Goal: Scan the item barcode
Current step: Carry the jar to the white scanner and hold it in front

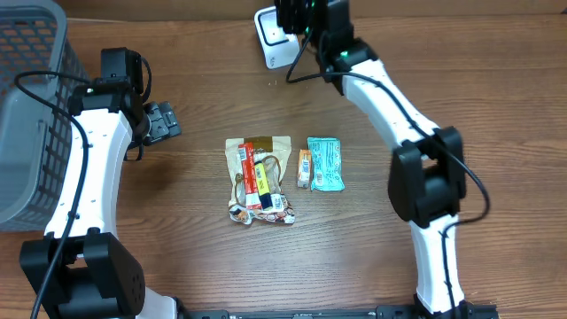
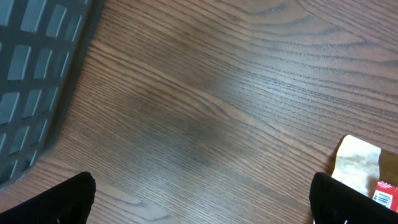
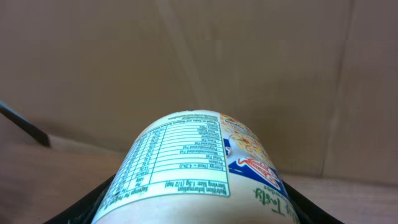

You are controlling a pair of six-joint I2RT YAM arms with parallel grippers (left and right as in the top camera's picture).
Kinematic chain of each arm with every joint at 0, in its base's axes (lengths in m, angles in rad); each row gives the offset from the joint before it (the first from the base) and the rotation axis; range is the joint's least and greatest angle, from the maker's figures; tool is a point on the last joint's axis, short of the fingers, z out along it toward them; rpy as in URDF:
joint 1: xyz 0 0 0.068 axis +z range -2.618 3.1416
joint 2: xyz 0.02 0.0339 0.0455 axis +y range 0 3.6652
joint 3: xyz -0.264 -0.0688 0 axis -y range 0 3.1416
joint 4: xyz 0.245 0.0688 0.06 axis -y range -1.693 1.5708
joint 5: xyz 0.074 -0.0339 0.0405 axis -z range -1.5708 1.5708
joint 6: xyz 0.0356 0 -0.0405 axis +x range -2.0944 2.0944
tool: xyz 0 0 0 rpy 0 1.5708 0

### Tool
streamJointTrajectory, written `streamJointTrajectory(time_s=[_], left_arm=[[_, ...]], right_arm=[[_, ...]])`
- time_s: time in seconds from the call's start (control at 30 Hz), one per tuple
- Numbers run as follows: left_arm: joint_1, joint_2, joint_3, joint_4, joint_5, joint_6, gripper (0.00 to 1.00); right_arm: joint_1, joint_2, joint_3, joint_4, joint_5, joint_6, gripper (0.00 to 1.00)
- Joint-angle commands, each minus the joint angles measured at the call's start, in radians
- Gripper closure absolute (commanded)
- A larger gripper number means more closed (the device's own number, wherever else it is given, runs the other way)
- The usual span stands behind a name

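Gripping a labelled cup, the right gripper hangs by the scanner; the left gripper gapes wide above the table.

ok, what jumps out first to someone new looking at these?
The right hand, out at the far edge of the table, grips a round tub whose nutrition label fills the wrist view, right by the white scanner. Mid-table lies a small cluster of snack packets, and the left hand hangs open beside the grey basket on the left.
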Motion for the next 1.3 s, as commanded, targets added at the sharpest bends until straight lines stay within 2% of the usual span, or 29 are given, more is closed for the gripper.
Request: streamJointTrajectory(time_s=[0.0, 0.53, 1.27], left_arm=[[-0.002, -0.014, 0.014, 0.001, -0.006, 0.019, 0.0], [-0.002, -0.014, 0.014, 0.001, -0.006, 0.019, 0.0], [-0.002, -0.014, 0.014, 0.001, -0.006, 0.019, 0.0]], right_arm=[[-0.001, 0.039, 0.011, 0.053, 0.0, -0.007, 0.96], [0.007, 0.182, 0.011, 0.326, -0.015, 0.0, 0.96], [0.011, 0.27, 0.011, 0.438, -0.015, 0.0, 0.96]])
